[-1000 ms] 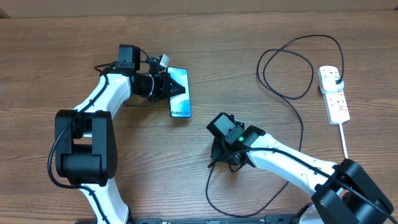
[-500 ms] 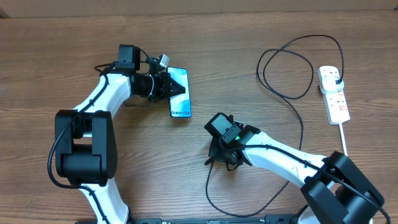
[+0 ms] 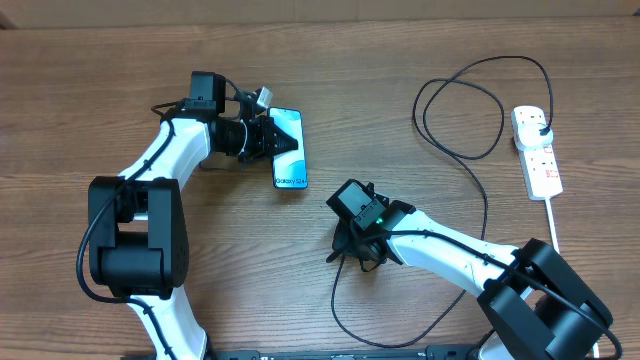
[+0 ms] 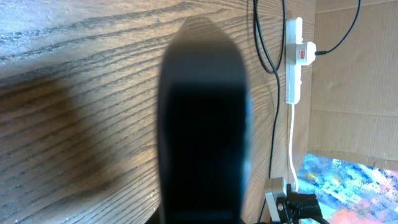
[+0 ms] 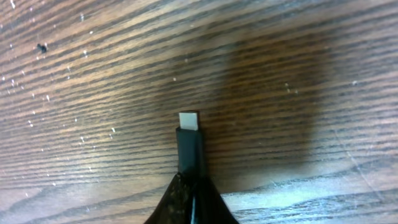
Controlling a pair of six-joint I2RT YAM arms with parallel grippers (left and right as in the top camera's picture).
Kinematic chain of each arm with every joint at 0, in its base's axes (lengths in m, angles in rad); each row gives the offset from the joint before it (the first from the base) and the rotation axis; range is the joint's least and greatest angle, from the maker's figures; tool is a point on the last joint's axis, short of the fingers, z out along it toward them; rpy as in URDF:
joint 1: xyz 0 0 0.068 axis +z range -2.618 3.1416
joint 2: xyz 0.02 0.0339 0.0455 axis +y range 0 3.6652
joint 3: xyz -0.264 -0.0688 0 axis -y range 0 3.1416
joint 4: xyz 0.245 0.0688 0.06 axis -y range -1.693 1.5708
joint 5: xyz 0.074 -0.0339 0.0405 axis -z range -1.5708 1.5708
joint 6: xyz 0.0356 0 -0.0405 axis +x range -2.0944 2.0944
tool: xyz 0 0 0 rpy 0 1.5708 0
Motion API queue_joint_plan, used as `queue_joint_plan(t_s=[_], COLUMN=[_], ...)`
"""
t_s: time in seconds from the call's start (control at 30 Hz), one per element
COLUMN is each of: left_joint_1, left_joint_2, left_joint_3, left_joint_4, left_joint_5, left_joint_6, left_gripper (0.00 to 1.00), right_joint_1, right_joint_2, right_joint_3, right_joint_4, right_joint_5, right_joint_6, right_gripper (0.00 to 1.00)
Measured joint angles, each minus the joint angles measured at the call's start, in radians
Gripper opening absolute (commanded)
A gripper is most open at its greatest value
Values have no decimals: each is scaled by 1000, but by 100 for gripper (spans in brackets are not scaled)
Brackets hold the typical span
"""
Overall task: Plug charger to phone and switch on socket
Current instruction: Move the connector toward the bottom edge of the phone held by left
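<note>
The phone (image 3: 291, 150), with a light-blue screen, lies left of centre, and my left gripper (image 3: 272, 142) is shut on its left side. In the left wrist view the phone (image 4: 202, 124) is a dark blurred slab filling the middle. My right gripper (image 3: 346, 251) is low over the table centre, shut on the charger's black connector (image 5: 189, 152), whose silver tip (image 5: 189, 121) pokes out just above the wood. The charger cable (image 3: 487, 205) loops up to a white plug (image 3: 541, 127) in the white socket strip (image 3: 538, 155) at the right.
The socket strip's white cord (image 3: 553, 225) runs toward the front right. The charger's slack curves along the front edge (image 3: 345, 325). In the left wrist view the strip (image 4: 293, 59) lies near a cardboard wall (image 4: 354, 68).
My right gripper has closed onto the charger's connector and shifted slightly left. The left arm and the phone have not moved.
</note>
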Motion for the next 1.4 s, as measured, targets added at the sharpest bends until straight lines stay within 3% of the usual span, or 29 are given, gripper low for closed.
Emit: queue_joint_plan(t_s=[0.33,0.57,0.73,1.03,1.4], left_joint_1=[8,53,77,78,79], left_joint_2=[0,0,0,0,0], left_joint_3=[0,-8,-35,-48,-50], left_joint_4=[-10,2,74,91,105], left_joint_5=[17,118,196,274,286], left_joint_6=[5,47,60,61,50], left_gripper=[5,5,4,5,4], right_joint_1=[-34,98,187,172,142], right_joint_2=[-18,-236,-269,-265,-265], right_joint_3=[-3,-8,-53,-299,-309], right_joint_4=[-11,8,237,705,784], right_joint_5=[-131,-108,-55,-34,-20], right_joint_6=[-95,-155,-167,-183,-327], right_gripper=[4,4,4,4,4])
